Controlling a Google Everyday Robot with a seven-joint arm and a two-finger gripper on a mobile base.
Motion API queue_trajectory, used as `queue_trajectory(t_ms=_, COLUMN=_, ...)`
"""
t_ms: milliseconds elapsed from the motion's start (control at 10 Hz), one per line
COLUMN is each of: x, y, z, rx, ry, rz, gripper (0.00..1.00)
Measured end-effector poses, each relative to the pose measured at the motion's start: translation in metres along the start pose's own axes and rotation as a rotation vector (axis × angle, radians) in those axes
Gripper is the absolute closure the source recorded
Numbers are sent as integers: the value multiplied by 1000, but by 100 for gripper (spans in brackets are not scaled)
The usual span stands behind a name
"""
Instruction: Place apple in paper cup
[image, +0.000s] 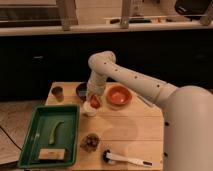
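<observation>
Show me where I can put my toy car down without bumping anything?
The biggest bare patch of table is between the orange bowl and the white brush, right of the small dish. The back left is crowded: the gripper hangs at the apple over the paper cup, beside the dark bowl. The green tray fills the left side.

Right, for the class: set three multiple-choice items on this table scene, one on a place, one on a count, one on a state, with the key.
1. Where is the hand? A over the green tray; B over the paper cup; C nowhere in view.
2. How many things lie in the green tray? A none; B two; C five.
3. How does the paper cup stand? A upright; B on its side; C upside down.
Key: B, the hand hangs above the cup, the apple at its mouth; B, a green strip and a tan block; A, its mouth faces up.
</observation>
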Motion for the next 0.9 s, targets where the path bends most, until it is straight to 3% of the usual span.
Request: queue_trajectory(t_ms=900, x=-3, y=-20, z=2, rx=-2, ry=-40, rz=-86, gripper=100)
